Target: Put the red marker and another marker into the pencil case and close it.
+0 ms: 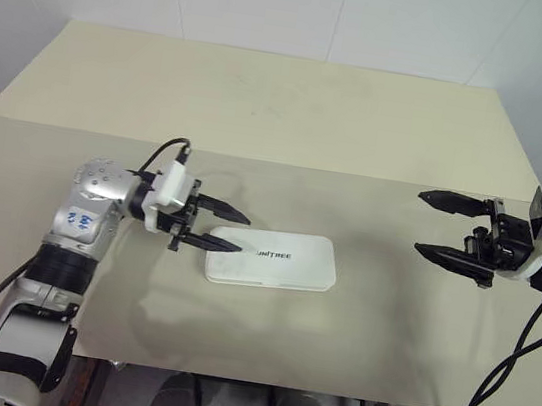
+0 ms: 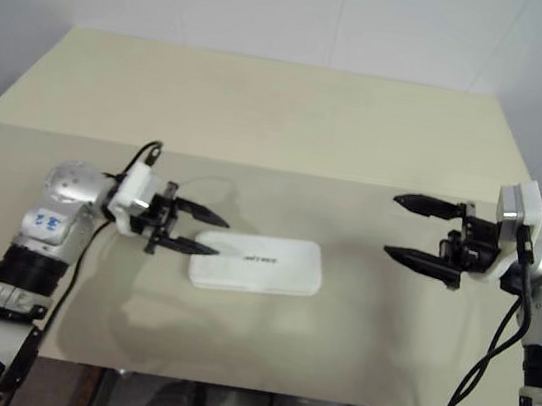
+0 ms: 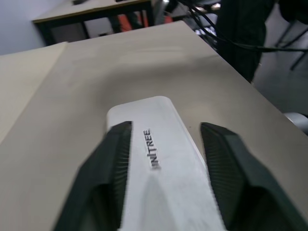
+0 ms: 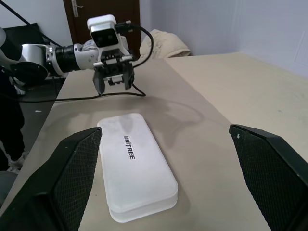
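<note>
Pencil case: I see the white pencil case [image 1: 271,259] lying flat with its lid shut, just below the centre of the left eye frame, dark lettering on the lid, long side running across the picture.
Table: it rests on a beige table [image 1: 265,101] that fills most of the frame and meets a white wall along the top.
Left gripper: my left gripper [image 1: 230,230] sits left of centre, pointing toward the case's left end. Its two black fingers are spread apart; the lower fingertip overlaps the case's left edge in the frame, though I cannot tell if it touches.
Left wrist view: the case runs up the middle between the two fingers [image 3: 113,159], which stand apart on either side of the lettering.
Right gripper: my right gripper [image 1: 430,223] is at the right edge of the frame, well apart from the case, its fingers spread wide and holding nothing.
Markers: I cannot see the red marker or the green one in these frames.
</note>
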